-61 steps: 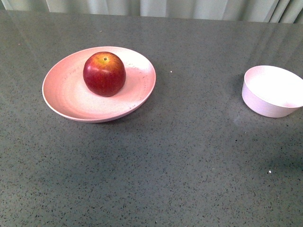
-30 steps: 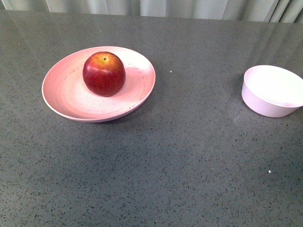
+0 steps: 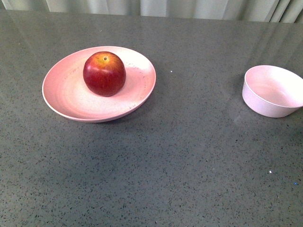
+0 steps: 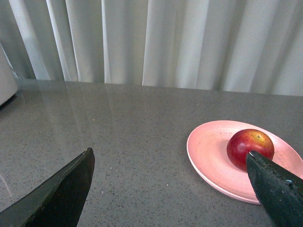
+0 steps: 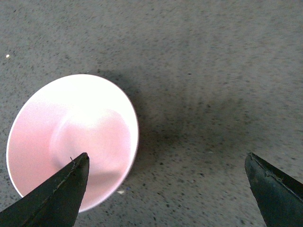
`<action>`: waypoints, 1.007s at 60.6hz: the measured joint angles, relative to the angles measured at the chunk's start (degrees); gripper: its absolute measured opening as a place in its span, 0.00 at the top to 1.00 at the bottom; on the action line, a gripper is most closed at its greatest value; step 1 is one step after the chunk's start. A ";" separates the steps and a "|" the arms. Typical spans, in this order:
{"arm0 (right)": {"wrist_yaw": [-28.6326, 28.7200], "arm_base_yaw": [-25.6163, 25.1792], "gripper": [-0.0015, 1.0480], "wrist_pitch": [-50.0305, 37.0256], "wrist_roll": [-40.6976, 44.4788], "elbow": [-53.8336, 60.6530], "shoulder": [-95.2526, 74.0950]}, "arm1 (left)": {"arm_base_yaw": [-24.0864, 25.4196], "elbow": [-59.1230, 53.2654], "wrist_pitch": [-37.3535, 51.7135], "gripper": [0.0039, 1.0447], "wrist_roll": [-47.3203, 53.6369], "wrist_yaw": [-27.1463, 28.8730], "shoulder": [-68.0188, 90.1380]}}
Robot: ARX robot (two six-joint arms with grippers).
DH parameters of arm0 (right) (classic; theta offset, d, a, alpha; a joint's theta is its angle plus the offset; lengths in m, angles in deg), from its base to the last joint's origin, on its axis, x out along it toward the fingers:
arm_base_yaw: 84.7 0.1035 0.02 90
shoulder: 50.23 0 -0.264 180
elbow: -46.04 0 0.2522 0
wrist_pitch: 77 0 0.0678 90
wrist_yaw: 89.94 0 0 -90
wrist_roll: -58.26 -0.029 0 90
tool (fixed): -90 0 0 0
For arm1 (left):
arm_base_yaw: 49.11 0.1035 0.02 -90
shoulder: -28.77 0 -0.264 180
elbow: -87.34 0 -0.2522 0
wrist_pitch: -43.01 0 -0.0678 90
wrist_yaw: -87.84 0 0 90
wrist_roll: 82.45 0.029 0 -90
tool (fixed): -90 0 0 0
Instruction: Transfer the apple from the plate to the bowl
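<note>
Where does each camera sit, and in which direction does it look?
Front view: on the body, looking forward and down; apple on plate, bowl; no arm shows.
Left wrist view: on the left wrist, looking low across the table toward curtains; open left gripper shows.
Right wrist view: on the right wrist, looking down; open right gripper shows.
Shared: front and left wrist see apple and plate; front and right wrist see the bowl.

Red-yellow apple, pink plate, perhaps whitish-pink bowl, speckled grey table.
</note>
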 joint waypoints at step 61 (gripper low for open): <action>0.94 6.99 0.99 5.84 -4.61 -11.41 -13.81 | 0.00 0.00 0.00 0.08 0.00 0.00 0.00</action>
